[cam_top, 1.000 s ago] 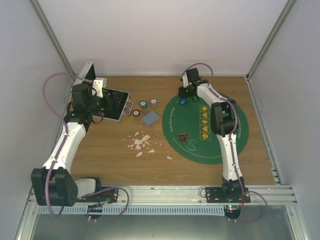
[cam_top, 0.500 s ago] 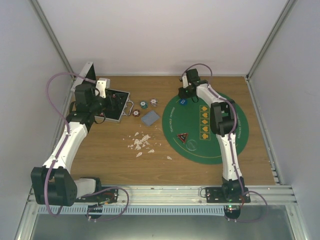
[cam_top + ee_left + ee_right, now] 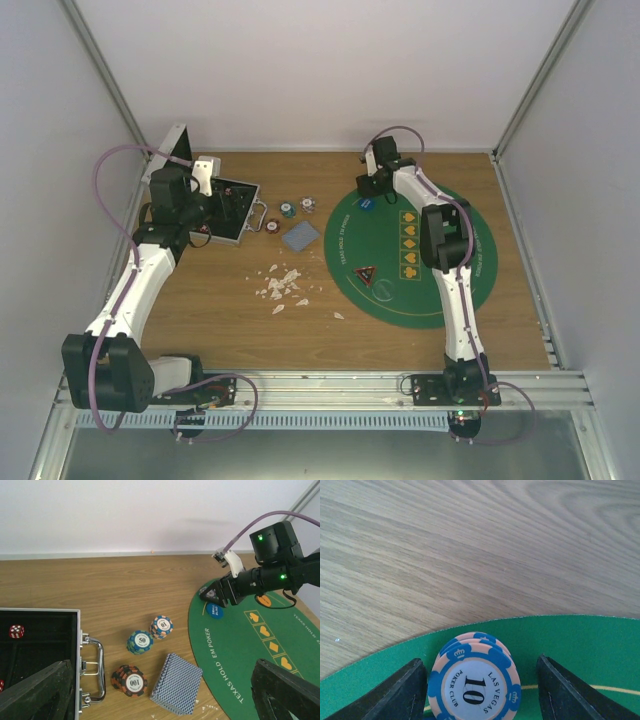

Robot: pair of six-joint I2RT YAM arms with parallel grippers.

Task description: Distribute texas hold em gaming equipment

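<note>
Top view: the right end effector (image 3: 372, 186) sits low at the far-left rim of the green mat (image 3: 440, 300), beside the blue button (image 3: 368, 206). The triangular token (image 3: 366, 274) lies nearer us on the mat. Three chip stacks (image 3: 288, 210) and the card deck (image 3: 301, 236) stand off the mat on the bare desk (image 3: 220, 320), between the mat and the open case (image 3: 235, 228). White scraps (image 3: 282, 285) lie near them. The left end effector (image 3: 215, 207) hangs over the case. Left wrist view: its fingers stand wide apart with nothing between them. Chip stacks and deck lie ahead of it, untouched, and a red die (image 3: 16, 631) rests inside the case. An orange button (image 3: 263, 600) shows on the mat behind the right arm. Right wrist view: a short pile of ten-chips (image 3: 474, 680) stands on the mat just inside its edge, between the right fingers. The jaws are apart, with a clear gap on one side, and we cannot tell whether the other finger touches. We judge the task partly done: both buttons, the token and one chip pile are on the mat. The cards and the three stacks are still to be dealt out.
</note>
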